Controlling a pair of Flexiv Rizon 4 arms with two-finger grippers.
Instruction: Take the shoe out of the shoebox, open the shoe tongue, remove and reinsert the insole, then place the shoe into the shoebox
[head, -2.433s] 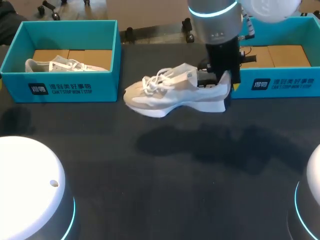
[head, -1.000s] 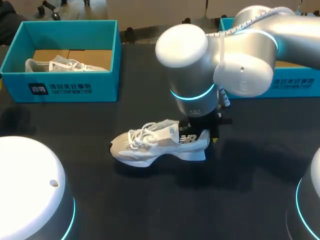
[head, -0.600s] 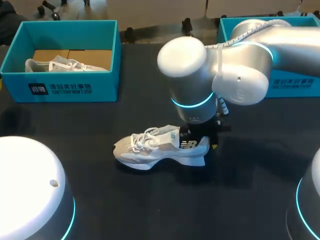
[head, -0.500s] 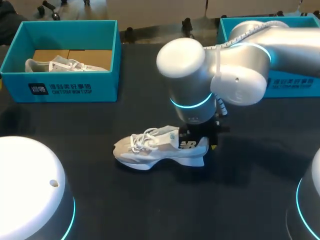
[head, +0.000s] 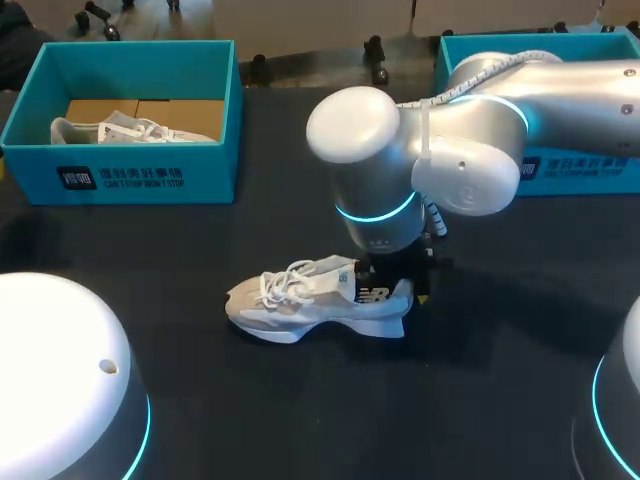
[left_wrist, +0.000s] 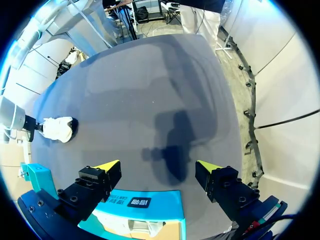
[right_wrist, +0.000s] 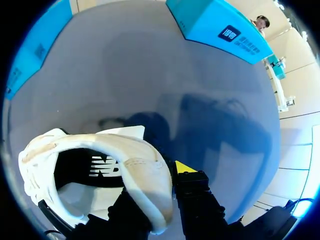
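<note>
Out of the box already, as far as can be judged: shoe (head: 315, 300) upright on its sole on the dark table (head: 300, 420), near the middle, toe toward the left arm's side, well apart from the left shoebox (head: 120, 180) and the right shoebox (head: 580, 170). So only the first step done. Left to do, by the look of it: opening of the tongue, removing and reinserting of the insole, putting of the shoe back into a shoebox. Laces apparently laced up and tongue lying flat in the head view. Not possible to tell the insole clearly inside the dark opening.

Right arm in from its side, bent over the middle of the table, wrist pointing down over the heel. Right claw (right_wrist: 162, 200) clenched on the heel collar of the shoe: one finger outside the heel with its yellow tip showing, the other down inside the opening, the padded wall pinched between them.

Left claw (left_wrist: 157, 167) released, fingers wide apart, nothing between them. Hanging above the table with the left shoebox just under it. Inside that box, a second shoe (head: 120, 130), not touched by any claw.
</note>
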